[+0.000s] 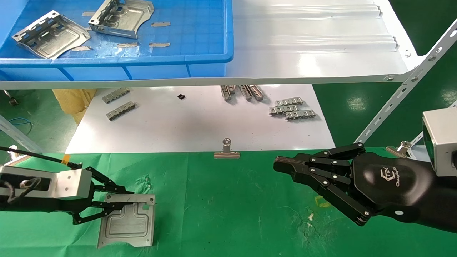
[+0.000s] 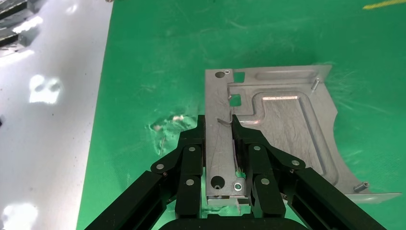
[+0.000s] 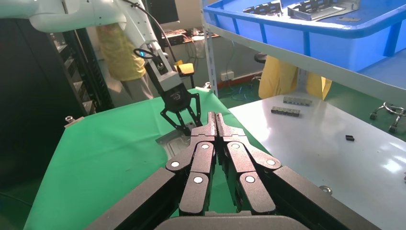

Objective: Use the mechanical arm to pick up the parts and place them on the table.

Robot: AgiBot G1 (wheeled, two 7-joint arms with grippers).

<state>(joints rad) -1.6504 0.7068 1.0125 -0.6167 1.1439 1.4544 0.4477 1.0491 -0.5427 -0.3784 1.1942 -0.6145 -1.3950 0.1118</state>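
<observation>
Sheet metal, silvery and stamped into a roughly square bracket with an embossed outline, lies flat on the wrinkled bright green cloth of the table, at the robot's near left. The left gripper, a black jointed-finger hand on a silver boxy wrist, has its fingers closed against both faces of the bracket's bent-up flange, pinching that edge while the plate rests on the cloth.

Well apart on the right, the right gripper, with a glossy black palm shell bearing a white logo, hovers over the green cloth with its fingertips pressed together and nothing between them.

Two more silvery brackets sit in a blue plastic tray on the glossy white shelf above. Beyond the cloth's far edge a white sheet carries small silver segmented strips, and a silver binder clip grips the cloth's edge.
</observation>
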